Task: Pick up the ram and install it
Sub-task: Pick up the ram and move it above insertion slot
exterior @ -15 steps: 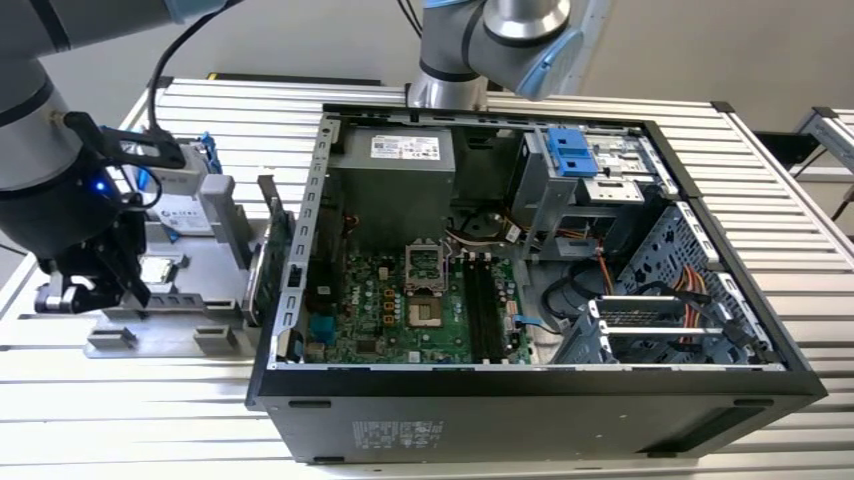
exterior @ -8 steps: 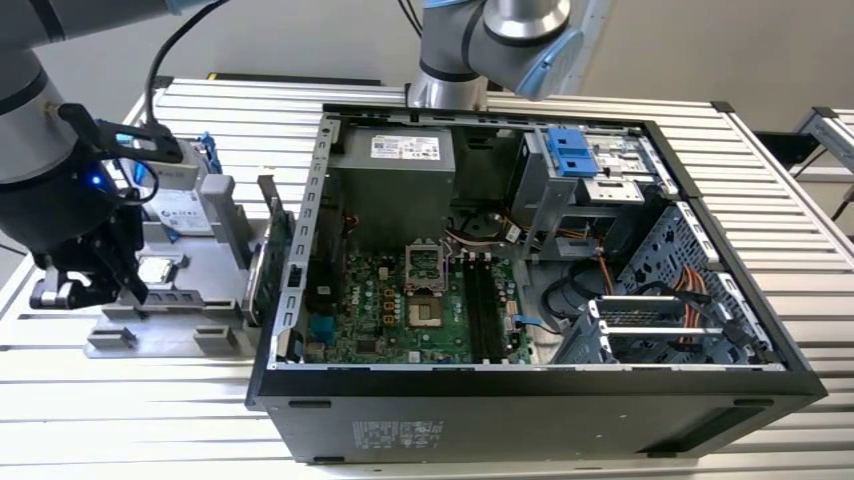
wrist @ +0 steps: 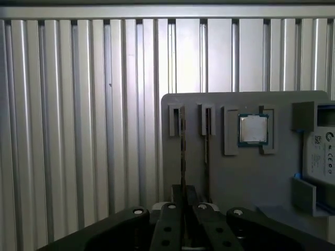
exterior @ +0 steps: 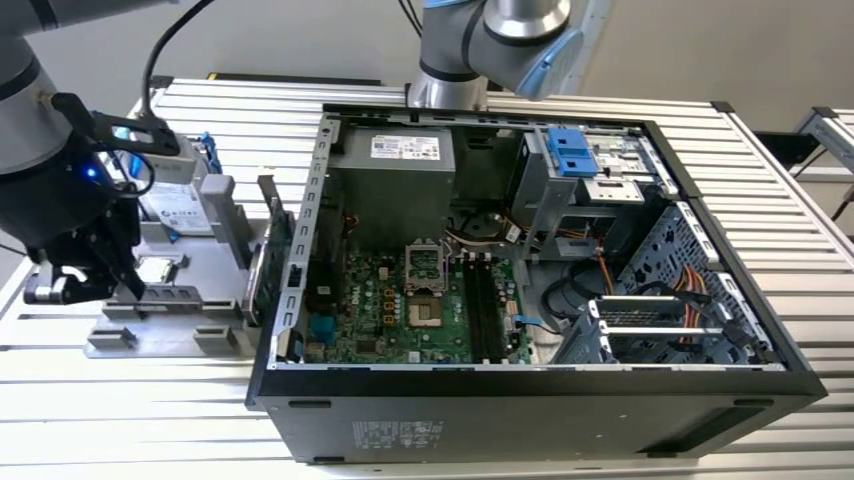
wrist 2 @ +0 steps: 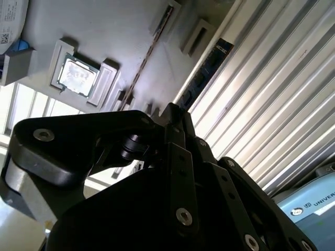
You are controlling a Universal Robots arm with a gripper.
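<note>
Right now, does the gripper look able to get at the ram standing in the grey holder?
No, it already holds a ram stick. In the first wrist view the gripper holds one ram, while another stands on edge in the grey holder. The processor sits apart.

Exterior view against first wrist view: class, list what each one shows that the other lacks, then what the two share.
Exterior view's extras: the open computer case, its motherboard, and the green card standing between tray and case.
First wrist view's extras: an edge-on view of the ram held in the gripper.
Shared: the gripper above the grey tray, the processor, the hard drive and the ribbed table.
</note>
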